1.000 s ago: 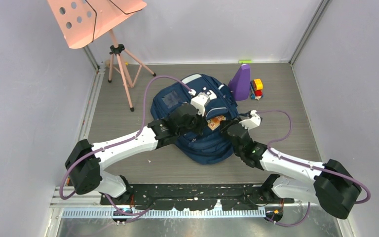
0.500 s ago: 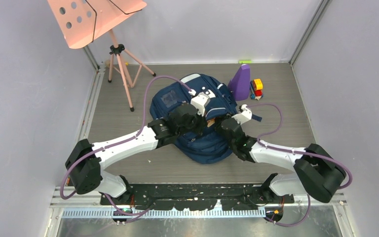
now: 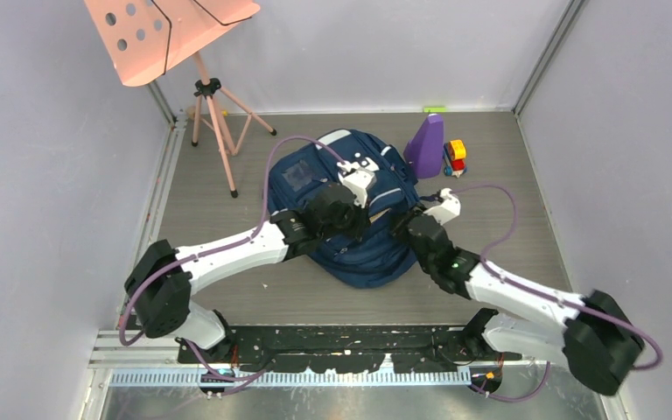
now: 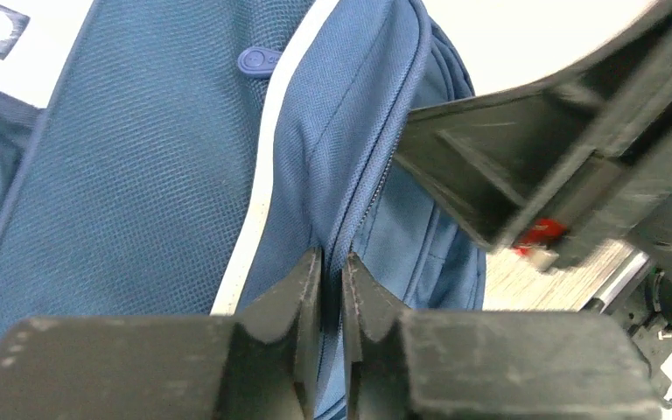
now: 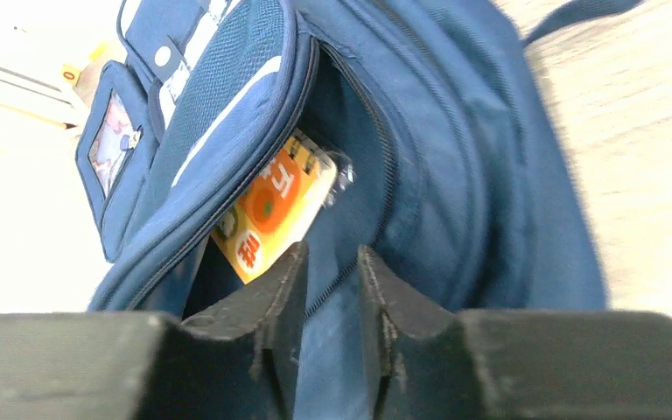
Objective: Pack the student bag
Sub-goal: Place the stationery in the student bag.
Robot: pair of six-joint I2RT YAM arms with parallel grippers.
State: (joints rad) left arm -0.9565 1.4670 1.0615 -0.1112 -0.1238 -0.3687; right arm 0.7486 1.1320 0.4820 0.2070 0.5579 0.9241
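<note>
The student bag [image 3: 363,262], a navy backpack with white stripes, lies flat in the middle of the floor. My left gripper [image 3: 367,208] is over its top. In the left wrist view it [image 4: 333,262] is slightly open around the zipper edge of the bag [image 4: 140,175]. My right gripper [image 3: 396,220] sits at the bag's right side. Its jaws [image 5: 331,258] stand slightly apart, with the bag's fabric and zipper [image 5: 455,175] showing in the gap. An orange and yellow spiral notebook [image 5: 276,214] sits inside the open compartment just ahead.
A pink music stand [image 3: 201,96] stands at the back left. A purple cone-shaped object [image 3: 426,144] and a red and yellow toy [image 3: 455,156] sit just right of the bag's top. Grey walls close in on three sides.
The right arm swung left toward the bag, then settled back. The notebook that showed at the opening from above is now mostly covered. The left gripper shifted slightly away with the zipper edge.
</note>
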